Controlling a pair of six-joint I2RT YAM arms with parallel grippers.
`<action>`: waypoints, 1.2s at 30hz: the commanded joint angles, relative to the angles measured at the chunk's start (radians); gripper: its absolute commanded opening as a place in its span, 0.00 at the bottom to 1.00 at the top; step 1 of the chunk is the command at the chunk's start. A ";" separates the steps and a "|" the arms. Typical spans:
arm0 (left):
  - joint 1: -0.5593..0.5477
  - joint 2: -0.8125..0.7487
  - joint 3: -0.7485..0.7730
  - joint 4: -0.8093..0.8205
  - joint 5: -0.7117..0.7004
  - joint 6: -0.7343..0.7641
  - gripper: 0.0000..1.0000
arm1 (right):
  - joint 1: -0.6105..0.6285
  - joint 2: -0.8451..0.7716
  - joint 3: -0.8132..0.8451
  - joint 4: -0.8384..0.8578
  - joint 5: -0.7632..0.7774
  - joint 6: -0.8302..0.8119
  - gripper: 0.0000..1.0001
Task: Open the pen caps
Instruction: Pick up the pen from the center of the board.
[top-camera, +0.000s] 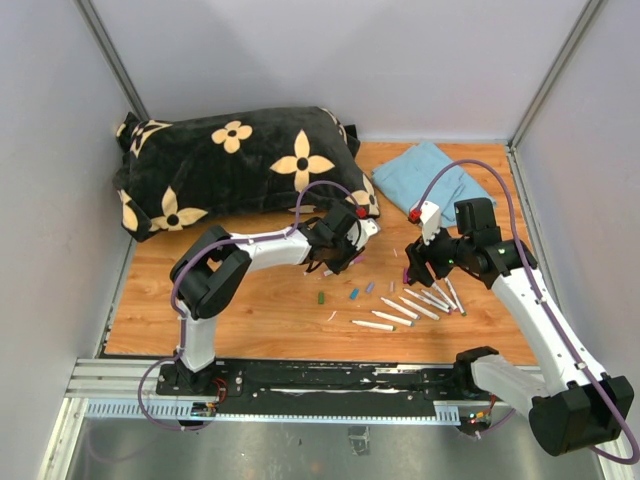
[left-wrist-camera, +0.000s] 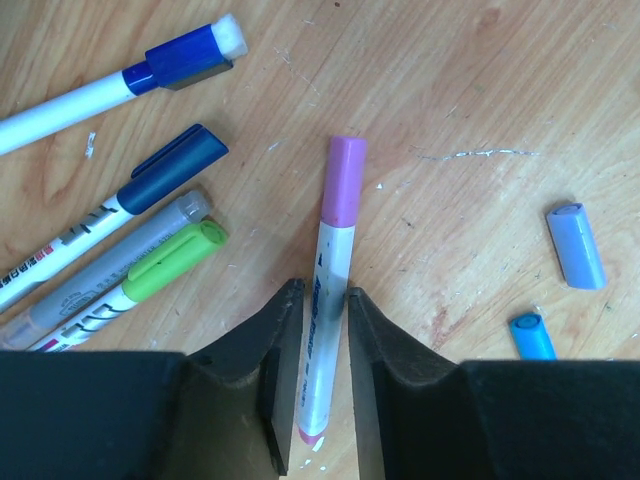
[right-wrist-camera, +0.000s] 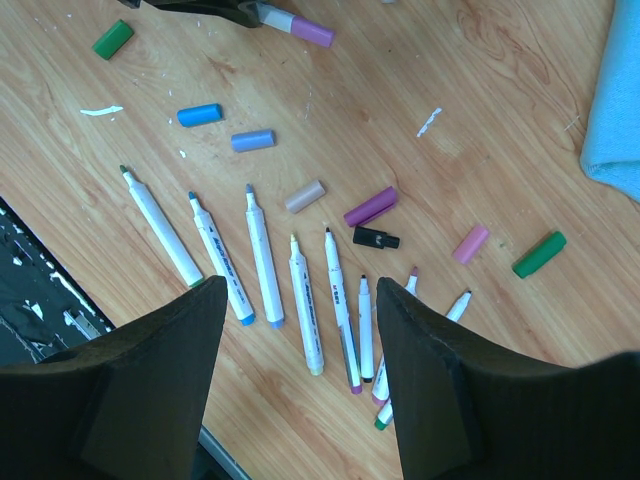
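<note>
A white pen (left-wrist-camera: 325, 330) with a purple cap (left-wrist-camera: 346, 180) on lies on the wooden table (left-wrist-camera: 460, 90), its barrel between the fingertips of my left gripper (left-wrist-camera: 325, 292), which is slightly open. Beside it lie pens with a blue cap (left-wrist-camera: 185, 58), a dark blue cap (left-wrist-camera: 180, 167) and a light green cap (left-wrist-camera: 175, 260). My right gripper (right-wrist-camera: 300, 290) hangs open above several uncapped pens (right-wrist-camera: 265, 255). Loose caps lie round them: green (right-wrist-camera: 113, 38), blue (right-wrist-camera: 199, 114), purple (right-wrist-camera: 371, 206), black (right-wrist-camera: 376, 238), pink (right-wrist-camera: 470, 244).
A black cushion with cream flowers (top-camera: 235, 165) lies at the back left. A blue cloth (top-camera: 430, 180) lies at the back right. The arms' mounting rail (top-camera: 300, 380) runs along the near edge. Grey walls close in both sides.
</note>
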 joint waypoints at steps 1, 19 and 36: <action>-0.009 0.007 0.009 -0.013 -0.012 0.002 0.31 | -0.015 -0.017 0.000 -0.008 -0.026 -0.003 0.63; -0.009 -0.046 -0.018 0.046 -0.067 -0.031 0.00 | -0.014 -0.043 0.001 -0.009 -0.075 -0.011 0.63; -0.009 -0.273 -0.190 0.236 -0.011 -0.064 0.00 | -0.015 -0.101 -0.002 -0.003 -0.216 -0.036 0.63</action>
